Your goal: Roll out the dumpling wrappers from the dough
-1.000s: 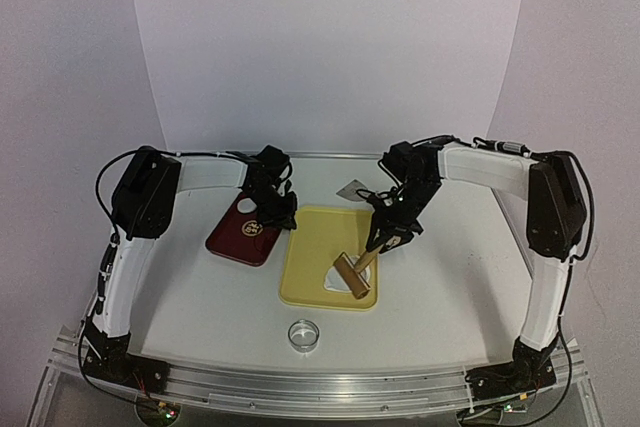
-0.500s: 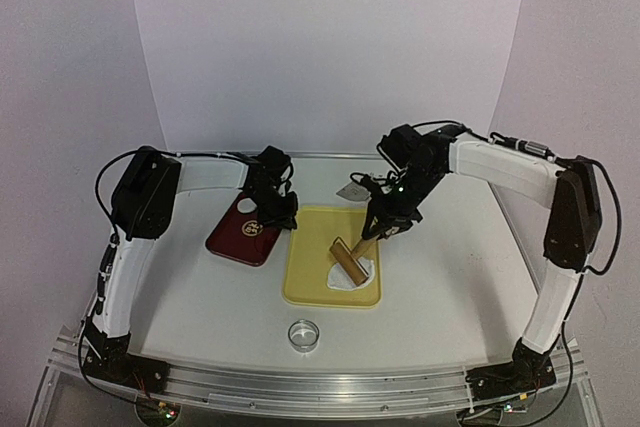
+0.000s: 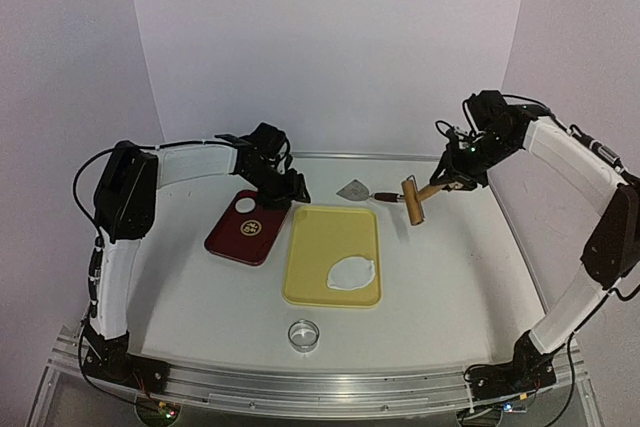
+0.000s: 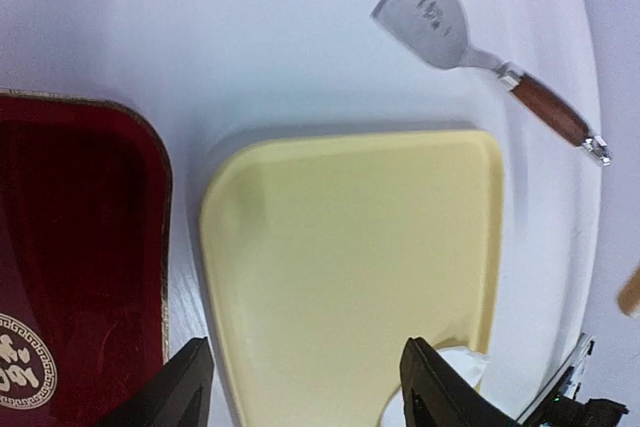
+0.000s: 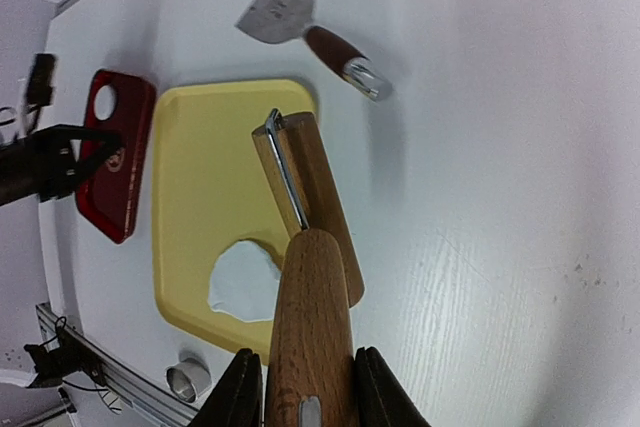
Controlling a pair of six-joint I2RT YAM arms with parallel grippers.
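Observation:
The dough is a flat, oval white sheet at the near right corner of the yellow board. One dumpling wrapper, a small white disc, lies on the dark red tray. My left gripper hovers open and empty over the board's far left corner; in its wrist view the open left gripper has the board under it. My right gripper is shut on the handle of a wooden roller, held in the air right of the board. In the right wrist view the right gripper clamps the roller.
A metal scraper with a brown handle lies behind the board. The shiny ring cutter stands near the table's front edge. White table surface lies right of the board. The right wrist view also shows the dough and the ring cutter.
My right arm lifted the roller off the dough and swung it back and to the right. My left gripper opened and shifted right, from the red tray to the board's corner.

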